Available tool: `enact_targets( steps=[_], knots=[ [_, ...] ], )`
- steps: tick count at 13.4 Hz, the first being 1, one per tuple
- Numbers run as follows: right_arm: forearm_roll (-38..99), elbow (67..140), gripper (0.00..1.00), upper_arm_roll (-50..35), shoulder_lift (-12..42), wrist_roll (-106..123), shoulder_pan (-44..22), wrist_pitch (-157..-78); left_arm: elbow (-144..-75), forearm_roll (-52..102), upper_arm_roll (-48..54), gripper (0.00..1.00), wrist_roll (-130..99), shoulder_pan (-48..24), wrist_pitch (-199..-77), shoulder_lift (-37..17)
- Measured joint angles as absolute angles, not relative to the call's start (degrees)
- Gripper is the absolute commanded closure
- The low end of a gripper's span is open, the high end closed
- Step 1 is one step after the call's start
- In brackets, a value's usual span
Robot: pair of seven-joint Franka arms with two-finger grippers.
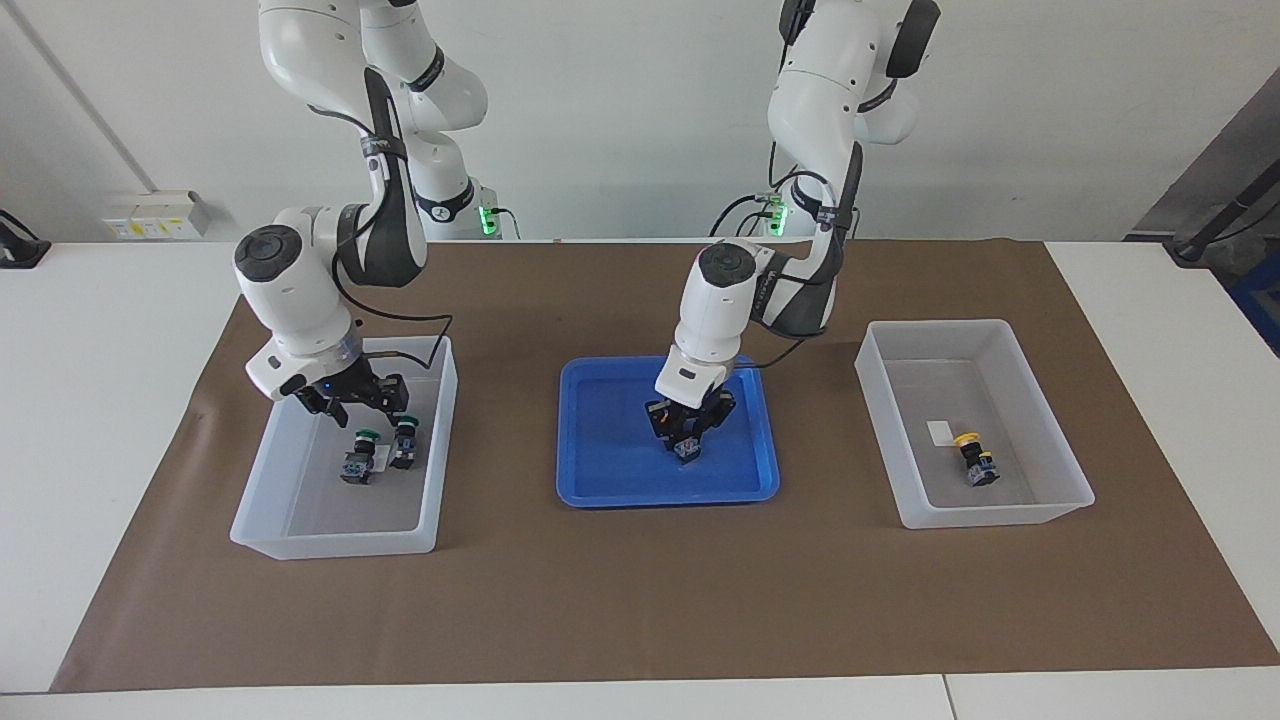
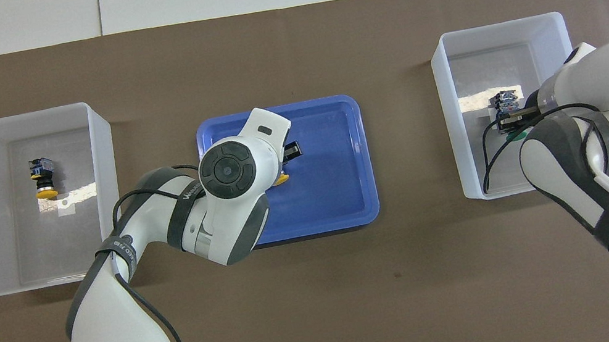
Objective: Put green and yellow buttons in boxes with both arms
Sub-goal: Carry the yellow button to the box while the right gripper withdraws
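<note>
My left gripper (image 1: 688, 443) is down in the blue tray (image 1: 600, 470), shut on a yellow button (image 2: 282, 180); only the button's cap edge shows under the hand in the overhead view. My right gripper (image 1: 365, 408) is open, low inside the box (image 1: 300, 530) at the right arm's end. Two green buttons stand under it, one (image 1: 360, 458) between the fingers and one (image 1: 405, 442) beside a fingertip. They also show in the overhead view (image 2: 506, 104). The other box (image 1: 1040, 500) holds one yellow button (image 1: 975, 460), also seen from overhead (image 2: 43, 179).
A brown mat (image 1: 640, 600) covers the table's middle. The two boxes stand at either end of the blue tray. A small white label (image 1: 940, 432) lies in the box at the left arm's end, beside the yellow button.
</note>
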State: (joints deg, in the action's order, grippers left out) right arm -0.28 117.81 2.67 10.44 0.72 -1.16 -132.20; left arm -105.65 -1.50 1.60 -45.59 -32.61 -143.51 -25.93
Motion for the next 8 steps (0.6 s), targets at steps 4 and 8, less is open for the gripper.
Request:
enact_targets(
  steps=[4, 8],
  knots=[
    [-0.3, 112.1, 0.0, 2.3, 7.8, -3.7, -1.3, -127.0, -105.2, -1.7, 0.5, 1.0, -43.6, -28.9, -138.1, -20.3],
    [-0.3, 106.7, 0.0, 2.2, 2.0, -10.2, -1.7, -115.5, -105.3, -1.8, 0.2, 1.0, -32.1, -19.8, -129.3, -11.7]
  ],
)
